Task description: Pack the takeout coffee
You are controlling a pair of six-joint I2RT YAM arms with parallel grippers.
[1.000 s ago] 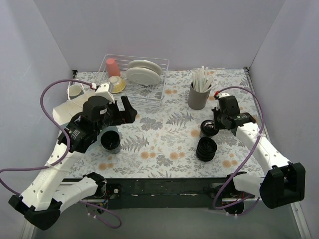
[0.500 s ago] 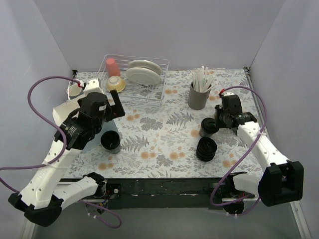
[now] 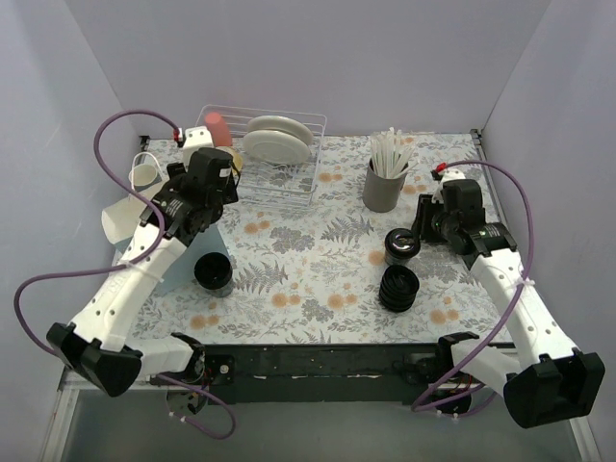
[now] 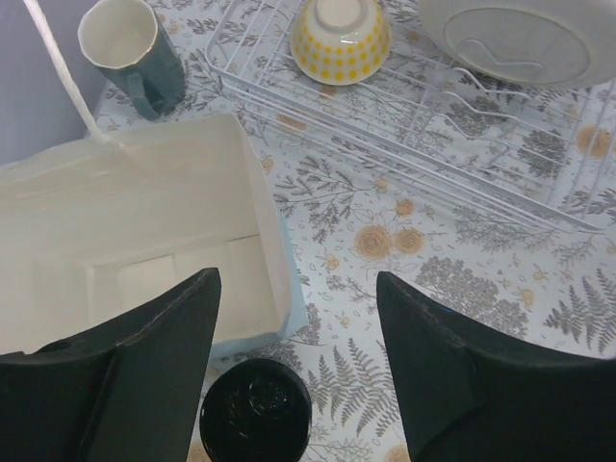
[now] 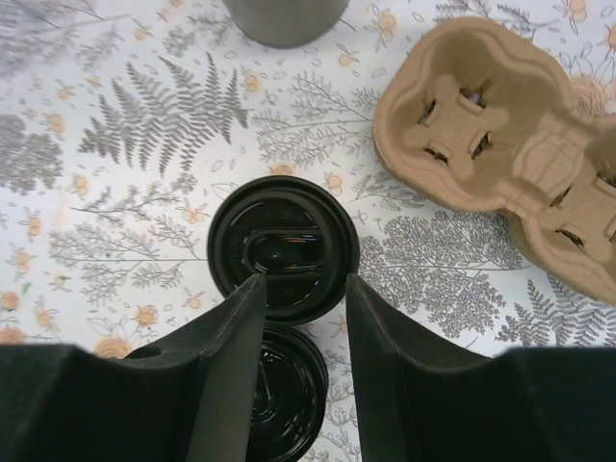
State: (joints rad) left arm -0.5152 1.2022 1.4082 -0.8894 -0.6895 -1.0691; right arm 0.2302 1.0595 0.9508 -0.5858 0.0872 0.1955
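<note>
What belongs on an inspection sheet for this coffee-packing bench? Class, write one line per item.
Surface: floral cloth, no spills seen.
Job's things: lidded takeout coffee upright beside lid stack; cardboard carrier and white bag look empty.
Clutter: lidless cup, dish rack, mug, stick holder.
Grippers: left gripper and right gripper jaws open, holding nothing; right above the coffee.
Cables: purple cables loop off both arms.
Surroundings: plain walls, nothing else seen.

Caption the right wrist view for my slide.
Right gripper open over the lidded takeout coffee cup, beside a cardboard cup carrier.
</note>
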